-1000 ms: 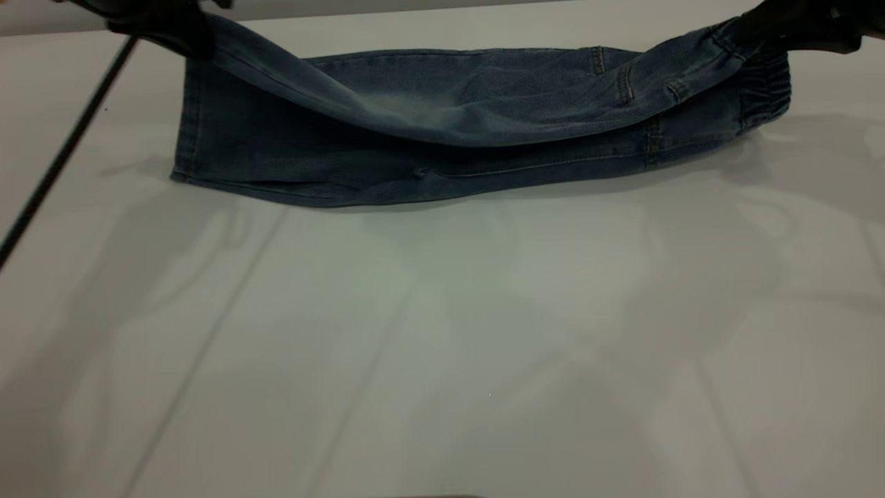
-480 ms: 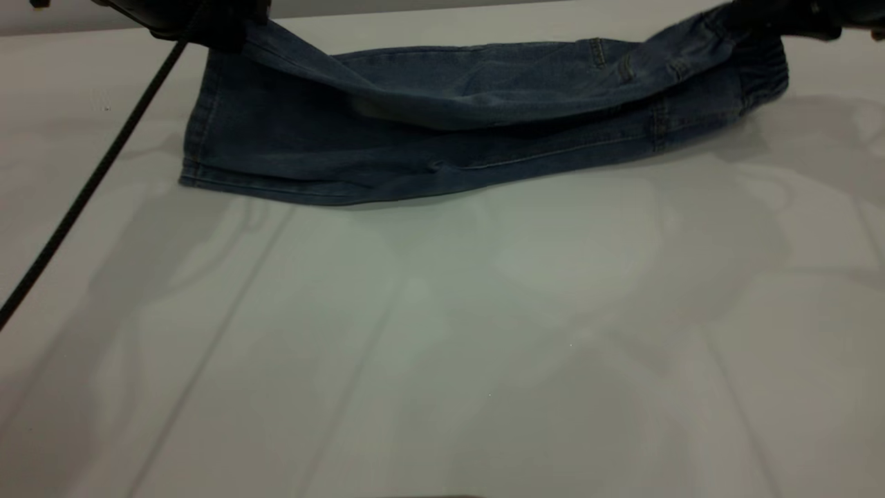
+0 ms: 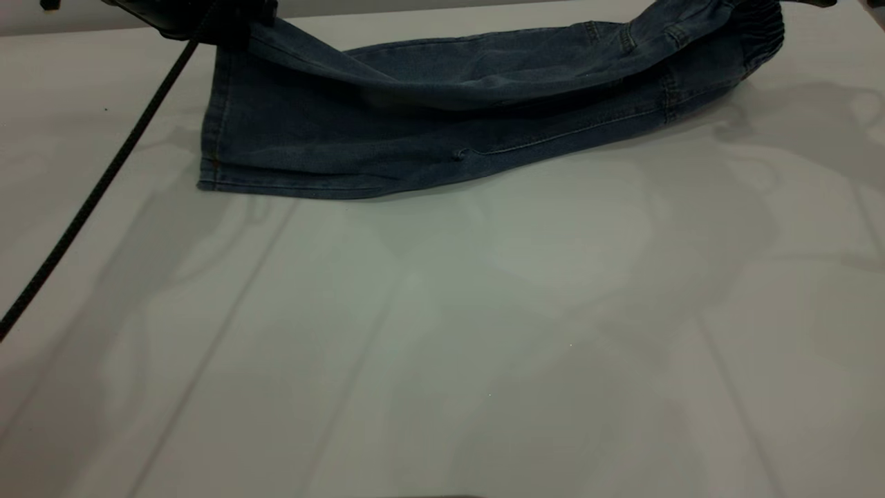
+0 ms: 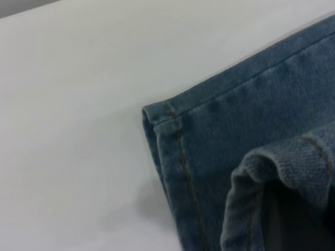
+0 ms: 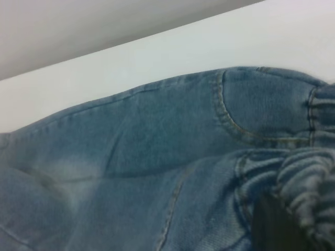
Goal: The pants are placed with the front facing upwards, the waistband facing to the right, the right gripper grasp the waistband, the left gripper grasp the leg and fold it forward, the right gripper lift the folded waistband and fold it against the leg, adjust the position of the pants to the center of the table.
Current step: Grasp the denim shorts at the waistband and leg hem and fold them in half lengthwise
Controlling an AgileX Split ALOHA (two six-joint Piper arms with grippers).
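The blue denim pants (image 3: 429,117) lie along the far side of the table (image 3: 442,332), folded lengthwise, with the waistband (image 3: 764,31) at the right. My left gripper (image 3: 235,24) sits at the far left, shut on the upper leg's hem and holding it above the lower leg (image 4: 167,112). In the left wrist view the held leg (image 4: 293,157) bunches over the dark fingers. My right gripper (image 5: 275,225) is shut on the gathered waistband (image 5: 309,183), and in the exterior view it is cut off by the upper edge. The lifted right end of the pants hangs above the table.
A thin black cable (image 3: 104,180) slants from the left gripper down across the table's left side. The table's far edge runs just behind the pants. The wide near part of the table is bare white surface.
The left gripper has carried its end of the pants rightward, and the right gripper its end toward the far edge. The right gripper has slipped out past the exterior view's top.
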